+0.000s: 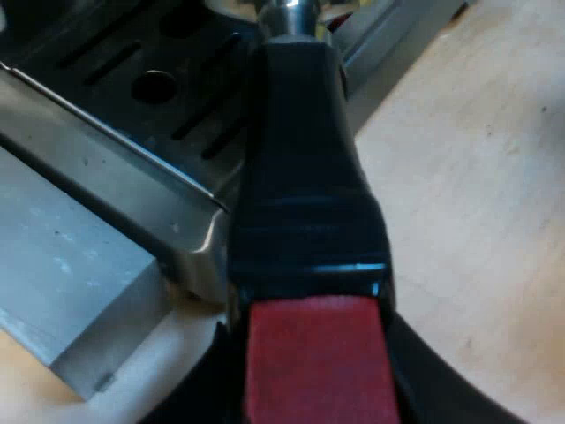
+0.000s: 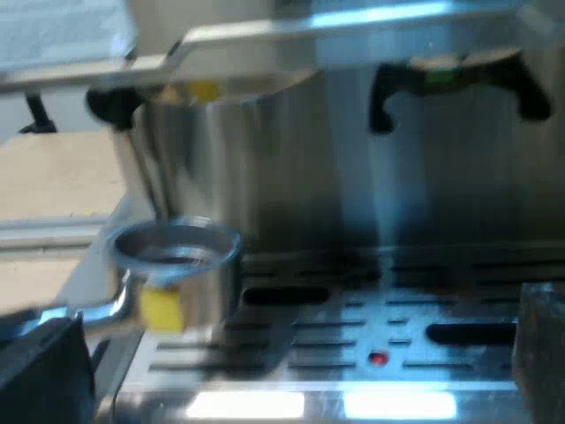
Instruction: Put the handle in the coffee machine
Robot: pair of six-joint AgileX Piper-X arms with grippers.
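The holder's dark handle (image 1: 305, 177) runs away from me, ending nearest me in its red end (image 1: 318, 362). My left gripper (image 1: 313, 380) is shut on it, black fingers (image 1: 424, 371) hugging both sides of the red end. The handle's metal neck (image 1: 287, 13) reaches over the espresso machine's slotted drip tray (image 1: 159, 79). From the right wrist view, the holder's round metal basket (image 2: 177, 247) hovers above the drip tray (image 2: 353, 336), under a rounded steel part of the machine's front (image 2: 238, 150). My right gripper (image 2: 291, 353) faces the machine, open, nothing between its fingers.
A black forked cradle (image 2: 459, 84) sits higher on the machine's front. A thin steam wand (image 2: 146, 177) hangs close beside the basket. A yellow patch (image 2: 163, 309) shows on the basket's side, by the neck. Light wooden tabletop (image 1: 477, 177) lies beside the machine's base.
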